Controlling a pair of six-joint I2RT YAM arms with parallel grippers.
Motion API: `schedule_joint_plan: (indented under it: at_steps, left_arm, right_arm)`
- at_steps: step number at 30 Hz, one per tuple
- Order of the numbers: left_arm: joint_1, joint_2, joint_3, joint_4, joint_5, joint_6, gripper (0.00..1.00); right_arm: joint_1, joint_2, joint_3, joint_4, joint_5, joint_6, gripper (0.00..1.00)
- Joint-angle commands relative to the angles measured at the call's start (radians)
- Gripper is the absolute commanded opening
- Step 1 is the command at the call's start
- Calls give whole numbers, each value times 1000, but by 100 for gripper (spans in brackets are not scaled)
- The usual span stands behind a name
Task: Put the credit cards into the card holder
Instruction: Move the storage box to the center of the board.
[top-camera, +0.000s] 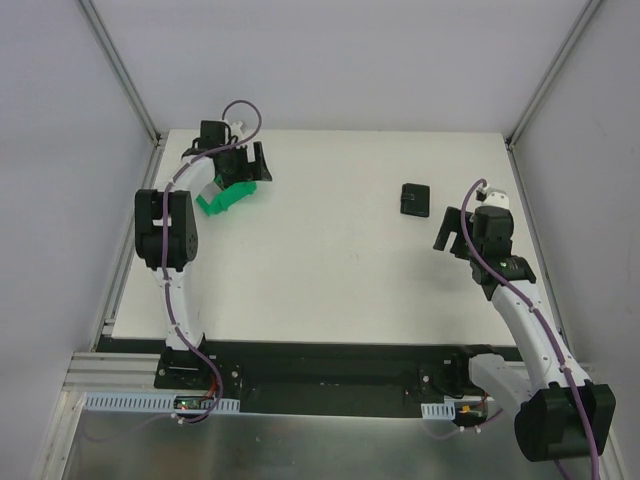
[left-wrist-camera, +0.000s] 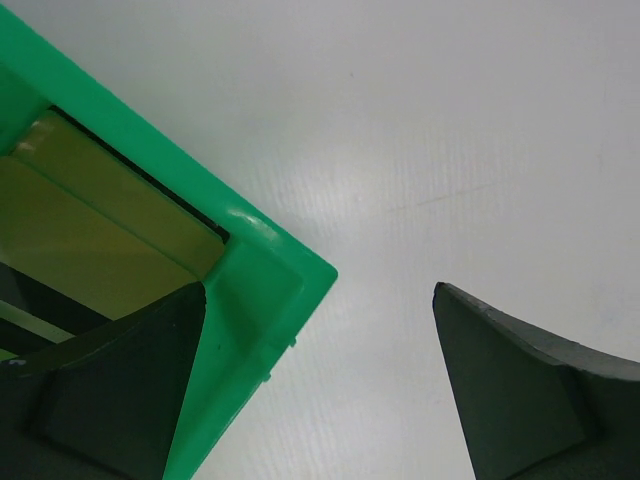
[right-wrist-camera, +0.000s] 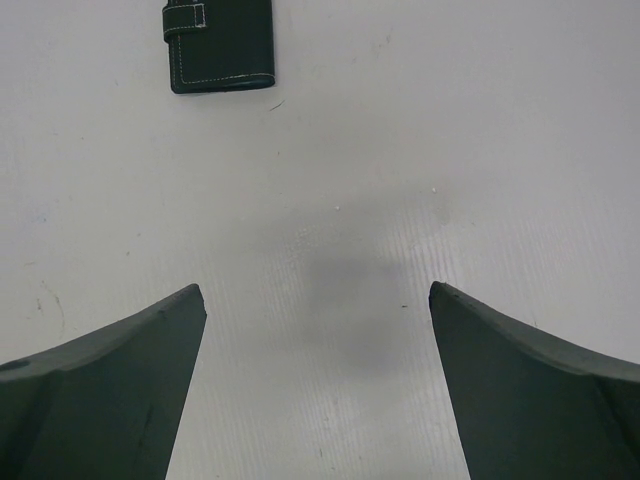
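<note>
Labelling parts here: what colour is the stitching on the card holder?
White, on the black card holder; clearest in right wrist view.

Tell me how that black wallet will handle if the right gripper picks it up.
The wallet lies flat and closed, so it probably won't roll or tip, but its low edges may be hard to pinch. The strap looks fastened, so it likely holds shut when lifted. The stitched cover suggests a soft material that may flex slightly.

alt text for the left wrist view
The corner of a green bin sits between the open jaws of the left gripper, one jaw over the bin's inside, the other over the white table. Gold cards lie inside the bin.
</note>
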Motion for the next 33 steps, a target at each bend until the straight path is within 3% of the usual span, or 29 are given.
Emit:
schedule_joint_plan:
  at_steps: [1,16,33]
  left_arm:
    - [-84,-90,-56,20,58,-60,95]
    - [-314,-161,-180,126,18,-294,93]
    - [-480,-55,-55,174,-34,-553,93]
  right_arm:
    - [-3,-6,-9,-3,-21,21,96]
    - [-6,16,-37,-14,-21,53,96]
    - [-14,108,-6,-15,-84,64,96]
